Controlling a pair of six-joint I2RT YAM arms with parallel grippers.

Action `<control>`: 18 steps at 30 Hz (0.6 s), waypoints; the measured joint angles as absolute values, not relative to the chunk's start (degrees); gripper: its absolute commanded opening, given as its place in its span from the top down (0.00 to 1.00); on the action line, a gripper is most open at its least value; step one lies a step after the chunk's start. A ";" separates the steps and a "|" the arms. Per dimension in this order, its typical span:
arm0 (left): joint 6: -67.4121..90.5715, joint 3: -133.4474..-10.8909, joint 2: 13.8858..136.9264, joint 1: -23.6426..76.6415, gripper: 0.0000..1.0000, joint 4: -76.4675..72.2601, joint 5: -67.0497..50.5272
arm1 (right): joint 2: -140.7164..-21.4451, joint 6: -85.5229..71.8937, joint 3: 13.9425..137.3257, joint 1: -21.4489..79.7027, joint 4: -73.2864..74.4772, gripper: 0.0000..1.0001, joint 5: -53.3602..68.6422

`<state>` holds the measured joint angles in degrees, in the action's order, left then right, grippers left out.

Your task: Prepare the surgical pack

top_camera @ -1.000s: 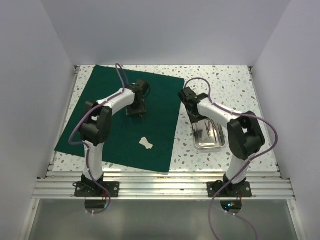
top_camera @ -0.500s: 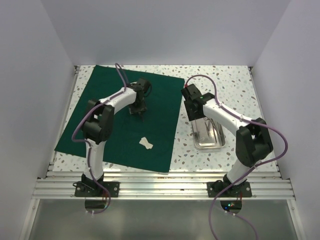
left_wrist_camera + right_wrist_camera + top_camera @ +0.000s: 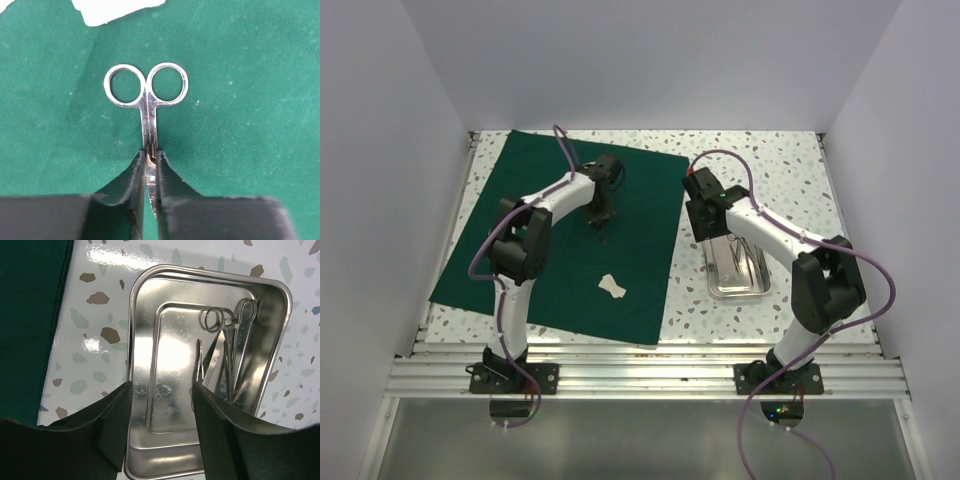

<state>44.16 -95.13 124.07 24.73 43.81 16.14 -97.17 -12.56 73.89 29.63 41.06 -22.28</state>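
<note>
- Scissors (image 3: 149, 117) lie on the green cloth (image 3: 240, 125), long axis straight out from the left end effector (image 3: 149, 159), which pinches them mid-length.
- Right end effector (image 3: 161, 387) hangs open over the steel tray (image 3: 132, 315).

The drape (image 3: 640, 250) covers the left half of the surface (image 3: 770, 160). On it, the scissors (image 3: 148, 107) lie near the middle and the gauze (image 3: 612, 288) toward the near edge, close together. The tray (image 3: 134, 290) sits on the surface just right of the drape, with the instruments (image 3: 227, 350) inside it.
</note>
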 measured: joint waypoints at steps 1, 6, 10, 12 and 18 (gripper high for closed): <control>43.94 -95.13 124.07 24.69 0.97 43.77 15.90 | -97.17 -12.58 73.89 29.63 41.06 0.44 -21.89; 42.96 -94.26 123.48 24.47 1.00 42.70 14.76 | -97.17 -12.78 73.89 29.63 40.58 0.43 -18.09; 40.75 -89.84 120.73 24.05 1.00 38.35 12.51 | -97.17 -14.24 73.76 29.63 37.98 0.41 -11.00; 39.79 -86.67 118.63 23.88 1.00 36.40 10.83 | -97.17 -15.66 73.45 29.63 35.73 0.40 -6.52; 37.19 -77.12 110.43 24.01 1.00 33.10 4.71 | -98.30 -22.65 71.96 29.67 26.37 0.37 5.80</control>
